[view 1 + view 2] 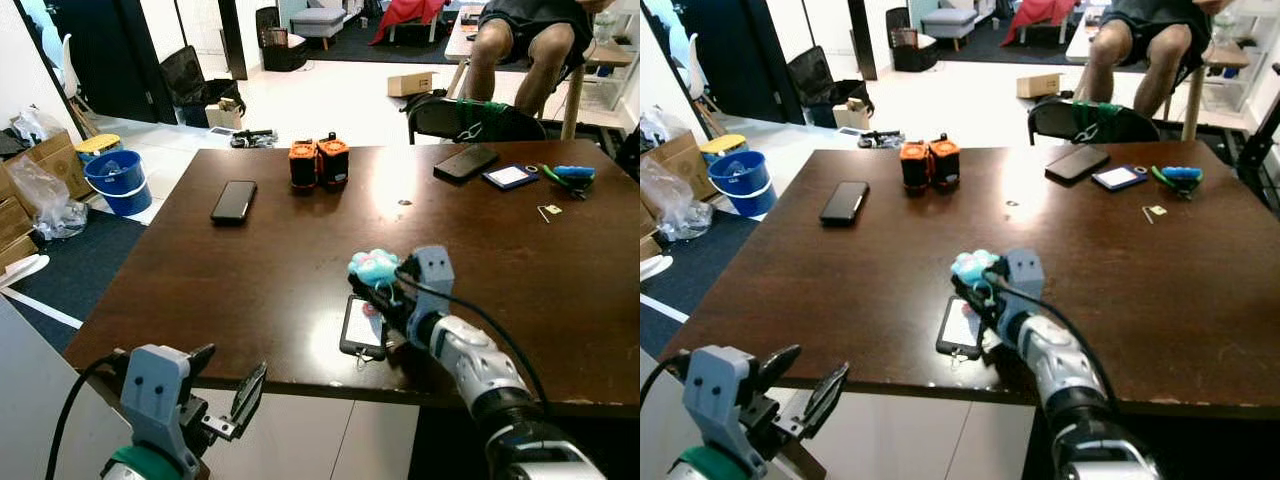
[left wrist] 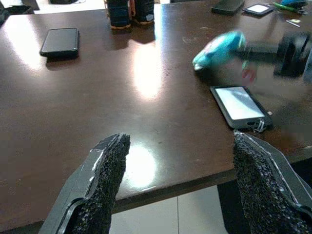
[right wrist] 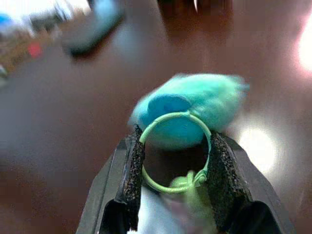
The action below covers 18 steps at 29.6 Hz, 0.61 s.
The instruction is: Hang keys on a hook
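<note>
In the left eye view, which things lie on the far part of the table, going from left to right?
Black phone → orange-and-black pair of objects → dark phone → blue-framed card → green-and-blue tool.

Turquoise plush charm (image 1: pixel 374 266) on a pale green ring (image 3: pixel 175 151); dark brown tabletop (image 1: pixel 270 260); orange-and-black batteries (image 1: pixel 319 163); blue bucket (image 1: pixel 118 181) at ten o'clock.
</note>
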Motion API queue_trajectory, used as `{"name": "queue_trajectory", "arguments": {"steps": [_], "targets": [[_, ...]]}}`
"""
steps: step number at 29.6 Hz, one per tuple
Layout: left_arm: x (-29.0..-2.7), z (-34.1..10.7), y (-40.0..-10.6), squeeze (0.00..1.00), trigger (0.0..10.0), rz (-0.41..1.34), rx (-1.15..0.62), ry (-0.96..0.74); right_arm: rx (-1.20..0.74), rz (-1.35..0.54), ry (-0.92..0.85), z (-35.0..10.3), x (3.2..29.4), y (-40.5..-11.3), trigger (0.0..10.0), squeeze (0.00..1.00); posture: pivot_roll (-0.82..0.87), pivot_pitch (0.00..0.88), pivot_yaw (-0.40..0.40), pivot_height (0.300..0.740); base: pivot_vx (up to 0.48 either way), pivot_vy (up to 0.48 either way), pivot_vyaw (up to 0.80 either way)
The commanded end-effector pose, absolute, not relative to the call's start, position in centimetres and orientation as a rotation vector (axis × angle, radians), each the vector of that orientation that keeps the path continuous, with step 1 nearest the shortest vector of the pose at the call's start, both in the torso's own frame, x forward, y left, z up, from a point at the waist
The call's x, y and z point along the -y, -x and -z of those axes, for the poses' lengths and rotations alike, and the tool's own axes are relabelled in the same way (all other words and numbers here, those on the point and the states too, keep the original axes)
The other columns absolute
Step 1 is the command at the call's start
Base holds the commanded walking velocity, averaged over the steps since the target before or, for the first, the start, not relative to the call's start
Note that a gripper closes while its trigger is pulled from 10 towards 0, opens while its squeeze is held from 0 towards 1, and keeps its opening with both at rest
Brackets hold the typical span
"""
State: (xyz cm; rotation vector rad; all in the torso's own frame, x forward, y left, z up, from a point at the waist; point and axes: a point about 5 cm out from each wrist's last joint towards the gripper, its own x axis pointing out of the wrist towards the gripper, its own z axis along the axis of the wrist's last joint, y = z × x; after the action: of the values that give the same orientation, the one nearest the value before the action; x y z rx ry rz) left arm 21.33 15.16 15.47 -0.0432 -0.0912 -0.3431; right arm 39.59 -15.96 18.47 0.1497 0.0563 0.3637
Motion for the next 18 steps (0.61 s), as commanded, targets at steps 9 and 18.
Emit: {"name": "queue_trajectory", "arguments": {"steps": [9,18], "targets": [[-15.8,-15.6,-22.0,0.0,10.0,0.302,0.114,0.036,0.232,-0.461,-0.239,-25.8,14.4,-39.7,10.0,0.0,-0.14,0.051,0.13,0.74,0.0,0.0,0.0],[-15.8,-15.8,-22.5,0.0,10.0,0.297,0.131,0.046,0.204,-0.485,-0.261,-24.9,13.1,-39.0,10.0,0.0,-0.15,0.035,0.133,0.74,0.0,0.0,0.0]]}}
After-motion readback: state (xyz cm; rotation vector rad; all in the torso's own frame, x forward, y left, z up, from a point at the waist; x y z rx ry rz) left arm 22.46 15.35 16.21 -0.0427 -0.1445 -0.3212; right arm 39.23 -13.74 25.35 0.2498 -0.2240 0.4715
